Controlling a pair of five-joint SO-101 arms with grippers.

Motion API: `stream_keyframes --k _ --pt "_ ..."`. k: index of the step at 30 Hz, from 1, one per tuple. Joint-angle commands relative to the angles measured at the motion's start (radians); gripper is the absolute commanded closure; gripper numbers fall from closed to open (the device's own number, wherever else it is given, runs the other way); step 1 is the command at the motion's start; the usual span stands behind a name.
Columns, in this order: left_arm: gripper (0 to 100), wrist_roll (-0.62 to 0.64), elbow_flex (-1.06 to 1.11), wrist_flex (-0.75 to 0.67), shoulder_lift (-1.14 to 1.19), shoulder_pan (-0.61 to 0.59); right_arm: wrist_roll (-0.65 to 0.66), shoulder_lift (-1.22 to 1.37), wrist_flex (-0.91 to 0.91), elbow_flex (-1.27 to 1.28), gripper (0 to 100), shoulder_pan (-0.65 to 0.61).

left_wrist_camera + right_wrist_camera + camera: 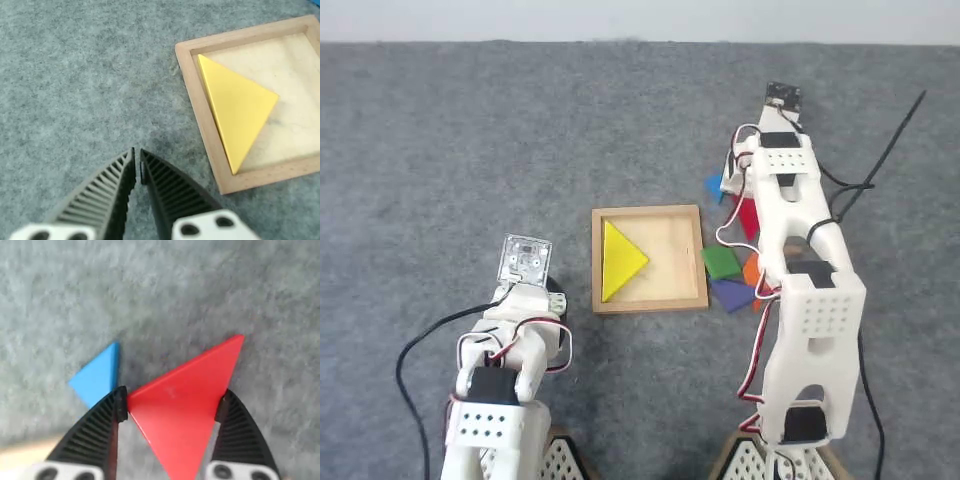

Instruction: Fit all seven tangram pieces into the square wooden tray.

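This looks like a robotics lab: two white arms (815, 320) with loose cables (894, 140) stand on a grey mat (470, 150), plain wall (640, 18) behind.

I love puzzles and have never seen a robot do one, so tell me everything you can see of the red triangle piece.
The red triangle is a flat, smooth, evenly coloured piece with sharp corners; wood or plastic, I cannot tell. It is outside the wooden tray, beside it under the right arm, above the grey table cover. The fingers of the right gripper clamp two of its edges. A blue triangle lies near one corner; whether they touch is unclear.
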Motion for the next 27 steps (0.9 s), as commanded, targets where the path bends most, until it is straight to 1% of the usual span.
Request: stream_keyframes --k 1,5,7,13,16,18,23,27 --pt "98 0.006 -0.008 0.005 -0.012 -0.005 0.06 -0.173 0.094 -0.02 89.4 -0.048" --pt "98 0.006 -0.008 0.005 -0.012 -0.005 0.068 -0.249 0.173 -0.02 89.4 -0.107" --pt "98 0.006 -0.008 0.005 -0.012 -0.005 0.109 -0.282 0.209 -0.02 89.4 -0.151" --pt "98 0.006 -0.008 0.005 -0.012 -0.005 0.408 -0.314 0.246 -0.017 89.4 -0.315" --pt "98 0.006 -0.008 0.005 -0.012 -0.005 0.522 -0.312 0.24 -0.017 89.4 -0.378" --pt "98 0.006 -0.008 0.005 -0.012 -0.005 0.62 -0.312 0.246 -0.017 89.4 -0.417" --pt "98 0.006 -0.008 0.005 -0.012 -0.005 0.758 -0.311 0.246 -0.014 89.4 -0.45" --pt "98 0.006 -0.008 0.005 -0.012 -0.005 0.957 -0.302 0.239 -0.014 89.4 -0.447"
